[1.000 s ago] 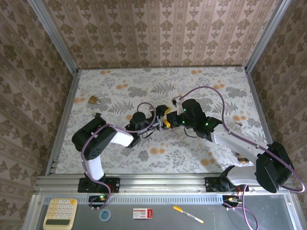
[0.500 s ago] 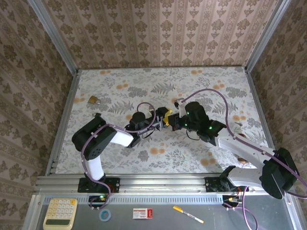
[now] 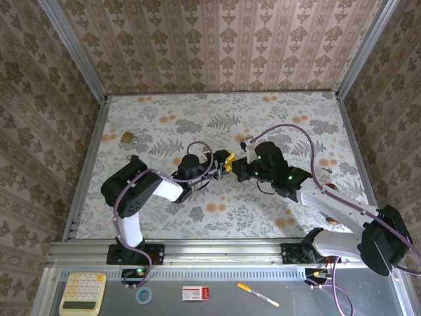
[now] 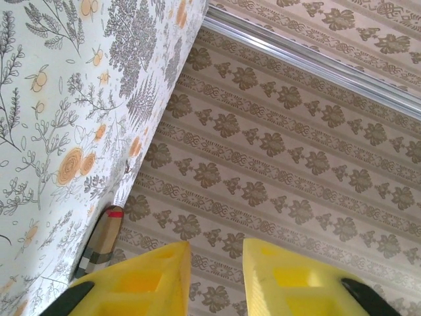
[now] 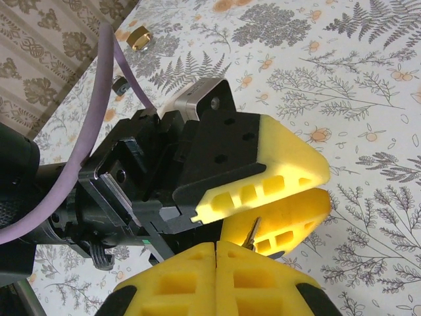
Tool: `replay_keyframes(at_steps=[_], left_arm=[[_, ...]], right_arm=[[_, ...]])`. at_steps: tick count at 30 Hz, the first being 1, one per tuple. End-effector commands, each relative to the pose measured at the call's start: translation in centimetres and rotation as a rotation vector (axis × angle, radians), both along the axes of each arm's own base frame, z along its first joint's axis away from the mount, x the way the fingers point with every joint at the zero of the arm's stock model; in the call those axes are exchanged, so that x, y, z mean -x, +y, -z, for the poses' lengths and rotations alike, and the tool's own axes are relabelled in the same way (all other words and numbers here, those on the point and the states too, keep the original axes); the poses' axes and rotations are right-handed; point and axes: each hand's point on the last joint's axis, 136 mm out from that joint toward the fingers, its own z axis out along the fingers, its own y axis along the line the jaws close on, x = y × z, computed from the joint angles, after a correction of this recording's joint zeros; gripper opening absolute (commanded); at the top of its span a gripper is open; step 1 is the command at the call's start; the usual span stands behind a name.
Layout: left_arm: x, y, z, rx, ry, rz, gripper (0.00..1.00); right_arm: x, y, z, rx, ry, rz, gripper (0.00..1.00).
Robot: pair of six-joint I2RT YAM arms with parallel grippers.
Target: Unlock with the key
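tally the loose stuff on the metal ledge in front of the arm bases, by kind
calculator: 1
blue tape roll: 1
red and white box: 1
pen: 1
total: 4

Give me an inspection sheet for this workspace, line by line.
Surface: table under a floral print, flat.
Job's things: padlock lies far left on the table, apart from both arms. A thin metal sliver, likely the key, shows beside the left gripper's lower finger; the right gripper holds it.
Clutter: calculator, tape roll, red-white box and pen on the near shelf, off the table.
Grippers: left gripper has its fingers apart; right gripper has its pads pressed together; the two are tip to tip mid-table.
Cables: purple cable loops over the right arm; a smaller loop sits behind the left wrist.
Surroundings: wallpapered walls, metal rails.
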Motion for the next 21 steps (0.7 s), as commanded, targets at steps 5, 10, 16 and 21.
replay_keyframes(at_steps=[5, 10, 16, 21], left_arm=[[-0.3, 0.4, 0.3, -0.011, -0.039, -0.016, 0.2], [-0.3, 0.5, 0.7, -0.019, -0.038, -0.022, 0.07], [-0.4, 0.4, 0.0, -0.02, -0.068, -0.024, 0.0], [-0.4, 0.4, -1.1, -0.025, -0.129, -0.022, 0.0]], right_arm=[[0.5, -0.4, -0.1, 0.017, -0.013, -0.009, 0.0], [0.7, -0.6, 0.0, 0.017, -0.013, -0.014, 0.0], [0.9, -0.9, 0.3, 0.018, -0.007, -0.012, 0.0], [0.8, -1.0, 0.2, -0.005, -0.003, -0.008, 0.0]])
